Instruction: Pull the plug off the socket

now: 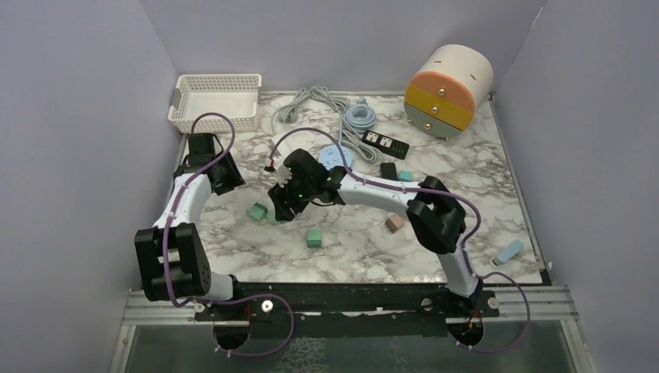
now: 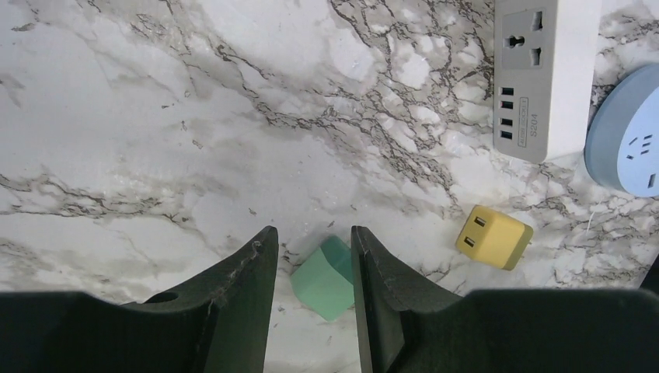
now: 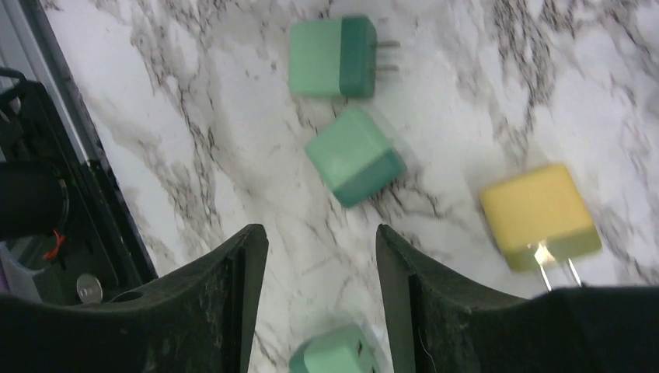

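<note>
While my left gripper (image 2: 313, 233) hangs narrowly open over a loose green plug (image 2: 326, 278) left of bench centre, my right gripper (image 3: 320, 231) wider, the white socket strip (image 2: 544, 78) shows an empty outlet, so I judge I must find a seated plug.

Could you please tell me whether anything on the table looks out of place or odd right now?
Yes. A yellow adapter and a green adapter lie loose on their sides with bare prongs. The universal socket on the white power strip is empty. That is odd for an unplugging job, since no plug shows seated there.
</note>
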